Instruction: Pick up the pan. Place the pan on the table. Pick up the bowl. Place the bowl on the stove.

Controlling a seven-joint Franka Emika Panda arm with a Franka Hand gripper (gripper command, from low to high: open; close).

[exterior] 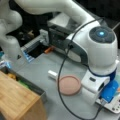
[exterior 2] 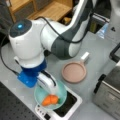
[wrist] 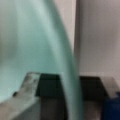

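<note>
We see the gripper (exterior 2: 53,91) clamped on the rim of the bowl (exterior 2: 41,96), which holds orange food (exterior 2: 50,99) over the stove (exterior 2: 72,102), the empty pan (exterior 2: 74,72) on the table (exterior 2: 100,55).

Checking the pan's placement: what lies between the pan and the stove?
Only bare grey table lies between the pan and the stove in a front view; the bowl sits at the stove.
</note>
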